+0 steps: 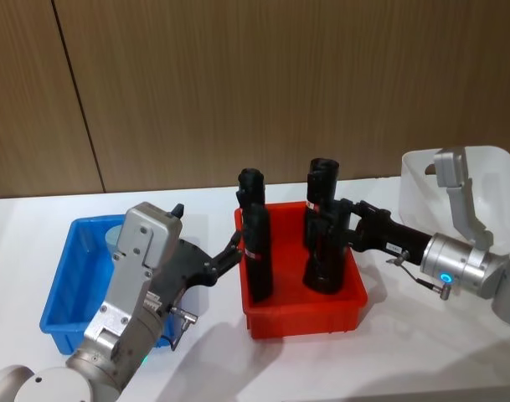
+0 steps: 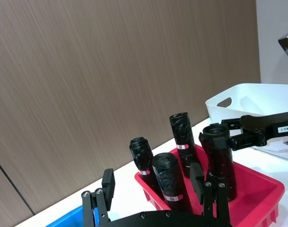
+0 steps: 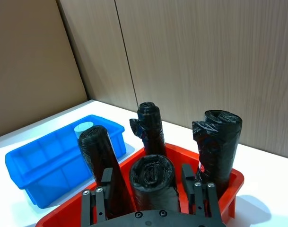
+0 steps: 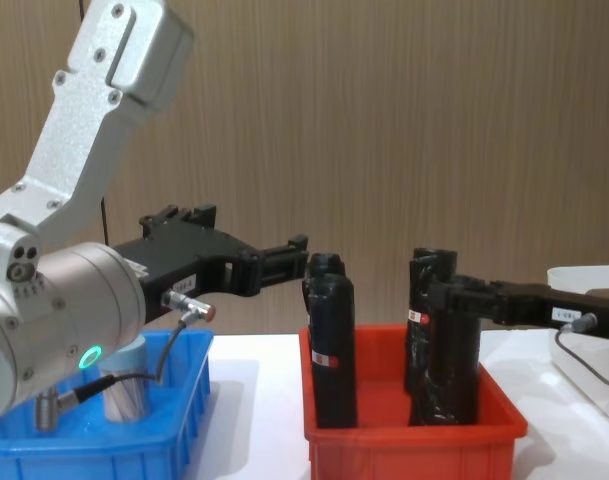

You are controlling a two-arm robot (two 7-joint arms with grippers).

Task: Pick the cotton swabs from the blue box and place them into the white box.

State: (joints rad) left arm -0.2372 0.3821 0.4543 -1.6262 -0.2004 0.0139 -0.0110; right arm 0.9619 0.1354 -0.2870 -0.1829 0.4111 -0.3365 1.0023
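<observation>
Swabs: one clear jar (image 1: 114,239) with a pale lid is seen standing in the far corner of the blue box, partly hidden by the left arm.
Blue box (image 1: 66,285): set on the white bench (image 1: 196,360) at the robot's left, just beside the red bin.
White box (image 1: 489,167): placed at the far right of the bench, behind the right arm; no jar can be made out in it.
Left claw (image 2: 152,179): held above the blue box's inner edge and pointed towards the red bin; its fingers are spread wide and nothing is held.
Right claw (image 3: 147,175): reached in from the right over the red bin, its fingers spread wide on either side of the top of the front right roll; whether the roll is touched cannot be told.
Red bin (image 1: 305,314): placed between the two boxes.
Rolls (image 1: 256,251): four black wrapped rolls are stood upright in the red bin, two towards the left wall and two towards the right.
</observation>
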